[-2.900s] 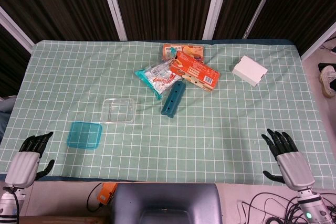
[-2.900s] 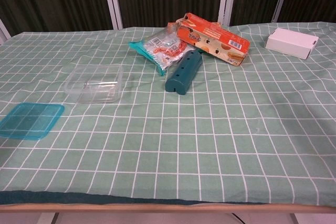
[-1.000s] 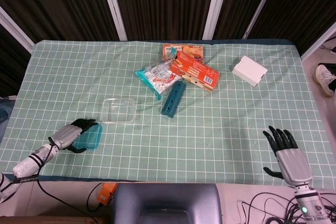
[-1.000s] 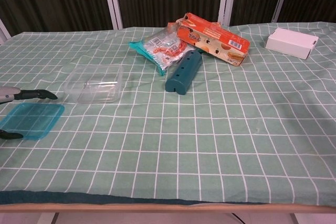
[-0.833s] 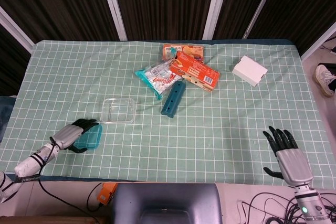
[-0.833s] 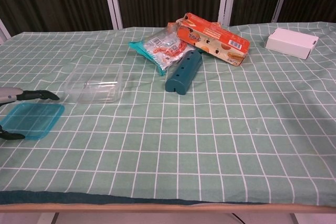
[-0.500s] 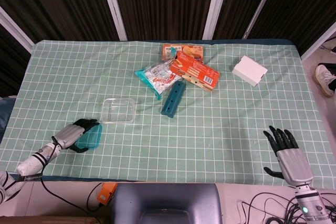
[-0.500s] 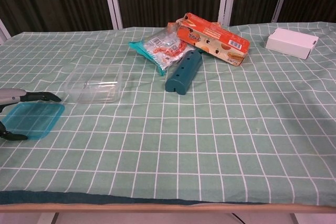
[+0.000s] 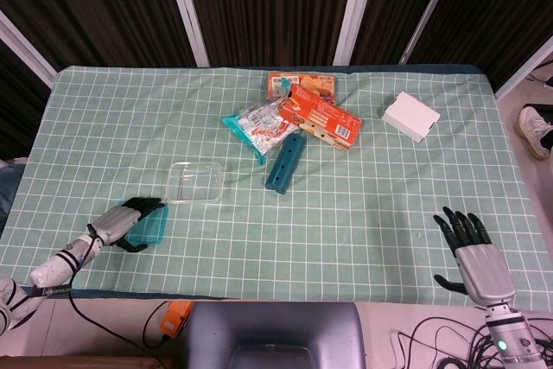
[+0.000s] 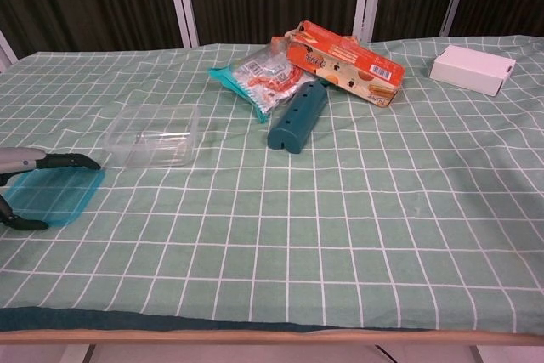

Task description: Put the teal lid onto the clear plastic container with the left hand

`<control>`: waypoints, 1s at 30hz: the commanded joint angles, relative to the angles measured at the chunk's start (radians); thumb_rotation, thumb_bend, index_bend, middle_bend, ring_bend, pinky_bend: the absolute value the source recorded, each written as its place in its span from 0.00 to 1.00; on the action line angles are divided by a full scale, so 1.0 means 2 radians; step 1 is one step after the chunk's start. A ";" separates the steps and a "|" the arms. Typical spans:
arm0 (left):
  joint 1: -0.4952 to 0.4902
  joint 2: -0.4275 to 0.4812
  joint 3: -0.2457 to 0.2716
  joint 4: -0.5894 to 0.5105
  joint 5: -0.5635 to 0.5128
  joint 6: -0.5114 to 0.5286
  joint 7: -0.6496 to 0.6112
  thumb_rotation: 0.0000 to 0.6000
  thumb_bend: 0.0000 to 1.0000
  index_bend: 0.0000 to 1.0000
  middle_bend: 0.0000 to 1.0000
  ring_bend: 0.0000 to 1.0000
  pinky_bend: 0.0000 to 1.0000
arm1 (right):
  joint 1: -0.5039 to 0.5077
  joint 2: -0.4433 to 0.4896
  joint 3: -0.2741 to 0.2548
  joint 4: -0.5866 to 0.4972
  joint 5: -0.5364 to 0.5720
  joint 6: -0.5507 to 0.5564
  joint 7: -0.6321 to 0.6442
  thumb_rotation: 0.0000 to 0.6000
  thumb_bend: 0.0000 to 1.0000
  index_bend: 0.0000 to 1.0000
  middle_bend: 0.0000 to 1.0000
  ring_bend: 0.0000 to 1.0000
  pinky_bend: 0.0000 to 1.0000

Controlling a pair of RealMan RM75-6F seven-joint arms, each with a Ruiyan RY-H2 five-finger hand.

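Barely started — nothing's been placed yet. The clear plastic container [image 9: 196,181] is sat empty on the counter [image 9: 363,213], with no lid on it. The teal lid [image 9: 149,227] is still lying flat, just beside the container on the near-left. The left hand [image 9: 121,219] is spread over the lid's left part — whether it's actually gripped can't be told. The right hand [image 9: 473,255] is parked open, well apart.

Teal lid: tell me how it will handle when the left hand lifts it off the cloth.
The teal lid is thin and flat, so probably light and fairly stiff. It lies flush on the tablecloth, so the left hand may struggle to get under an edge. Its smooth plastic could slip in a pinch.
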 commanded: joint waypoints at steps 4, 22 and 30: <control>-0.002 -0.001 0.003 0.005 0.000 -0.002 -0.009 1.00 0.22 0.00 0.00 0.01 0.04 | 0.000 0.000 0.000 0.000 0.001 -0.001 0.000 1.00 0.16 0.00 0.00 0.00 0.00; -0.010 0.008 0.012 -0.004 -0.006 -0.019 -0.027 1.00 0.24 0.00 0.11 0.43 0.48 | 0.000 -0.001 -0.001 0.000 0.000 -0.001 -0.002 1.00 0.16 0.00 0.00 0.00 0.00; -0.003 0.015 0.008 -0.012 -0.011 -0.005 -0.015 1.00 0.25 0.00 0.17 0.58 0.61 | 0.001 -0.002 -0.002 0.000 -0.001 -0.002 -0.003 1.00 0.16 0.00 0.00 0.00 0.00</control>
